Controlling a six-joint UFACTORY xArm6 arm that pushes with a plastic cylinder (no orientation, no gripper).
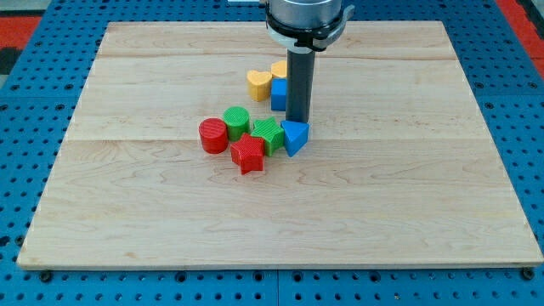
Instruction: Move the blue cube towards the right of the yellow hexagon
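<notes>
The blue cube (279, 94) stands near the board's upper middle, touching the yellow hexagon (280, 70) just above it. A yellow heart (259, 84) sits to the left of both. My rod comes down from the view's top, and my tip (297, 121) rests just right of and below the blue cube, close against its right side. A blue triangle (294, 137) lies directly below my tip. The rod hides part of the cube's and hexagon's right edges.
A cluster lies below and left of my tip: a green block (269, 134), a green cylinder (236, 121), a red cylinder (212, 135) and a red star (248, 155). The wooden board (408, 187) sits on a blue pegboard.
</notes>
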